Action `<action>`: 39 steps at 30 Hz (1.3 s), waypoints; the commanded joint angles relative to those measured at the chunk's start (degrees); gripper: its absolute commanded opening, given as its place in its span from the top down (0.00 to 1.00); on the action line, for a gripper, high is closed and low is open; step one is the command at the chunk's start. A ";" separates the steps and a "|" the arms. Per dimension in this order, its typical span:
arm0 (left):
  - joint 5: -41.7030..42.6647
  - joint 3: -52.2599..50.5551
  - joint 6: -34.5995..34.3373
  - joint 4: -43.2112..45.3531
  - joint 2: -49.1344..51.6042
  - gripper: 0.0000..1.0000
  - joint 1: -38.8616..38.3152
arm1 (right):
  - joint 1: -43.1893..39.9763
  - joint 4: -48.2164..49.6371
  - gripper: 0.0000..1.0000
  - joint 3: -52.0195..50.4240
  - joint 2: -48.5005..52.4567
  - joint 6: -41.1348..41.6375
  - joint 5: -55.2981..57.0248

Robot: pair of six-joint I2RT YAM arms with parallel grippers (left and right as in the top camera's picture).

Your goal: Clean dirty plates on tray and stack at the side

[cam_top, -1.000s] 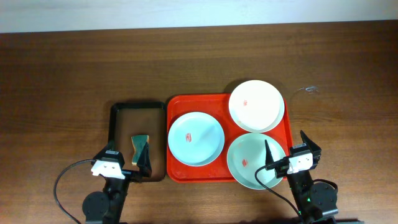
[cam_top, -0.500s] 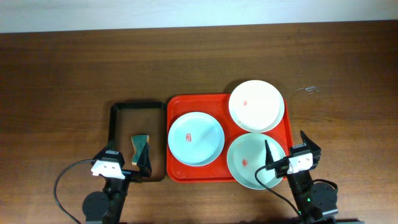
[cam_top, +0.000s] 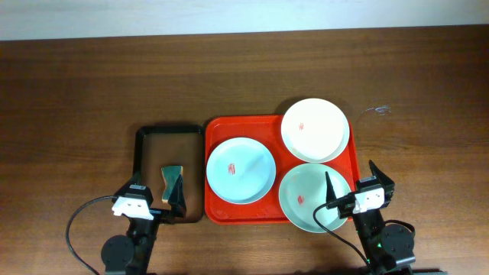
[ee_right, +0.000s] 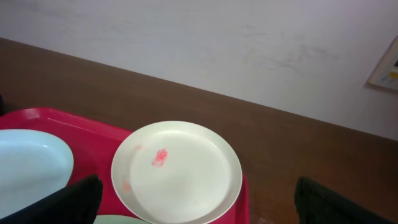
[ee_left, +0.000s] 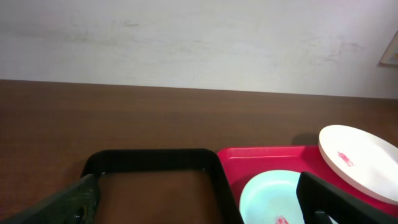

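The red tray [cam_top: 218,124] holds three plates, each with a red smear: a white plate [cam_top: 315,130] at the far right, a pale blue plate [cam_top: 241,169] at the left, a pale green plate [cam_top: 309,197] at the near right. My left gripper [cam_top: 150,200] is open, raised at the near edge of the small black-rimmed tray. My right gripper [cam_top: 356,183] is open over the green plate's near right edge. The left wrist view shows the blue plate [ee_left: 270,196] and white plate [ee_left: 360,162]. The right wrist view shows the white plate [ee_right: 177,171] and the tray [ee_right: 87,127].
A black-rimmed brown tray [cam_top: 140,150] lies left of the red tray and holds a green and yellow sponge [cam_top: 173,181]. A small clear scrap [cam_top: 380,110] lies on the wooden table right of the white plate. A pale wall stands behind the table.
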 commanded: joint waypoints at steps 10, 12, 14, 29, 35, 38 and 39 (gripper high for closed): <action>-1.68 -0.11 0.94 -0.33 0.26 0.01 0.04 | 0.28 2.29 0.02 -0.26 0.09 2.60 -1.99; 4.33 1.70 0.92 -0.85 0.26 0.01 0.04 | 0.28 2.29 0.02 3.04 0.09 8.31 -6.27; 5.35 8.41 0.92 -9.44 0.44 0.01 0.02 | 0.28 -6.08 0.02 11.15 0.09 11.15 -6.47; 5.81 74.58 0.94 -67.52 53.96 0.01 0.02 | 0.28 -53.66 0.02 76.54 47.56 12.55 -20.31; 5.55 74.58 0.94 -72.28 54.75 0.53 0.02 | 0.28 -58.18 0.48 76.54 58.03 12.55 -32.83; 5.55 74.58 0.94 -72.35 54.75 1.00 0.02 | 0.28 -59.21 0.96 76.54 61.77 12.55 -32.81; 5.55 74.58 0.94 -72.35 54.75 1.00 0.02 | 0.28 -59.43 0.96 76.54 62.88 12.81 -32.81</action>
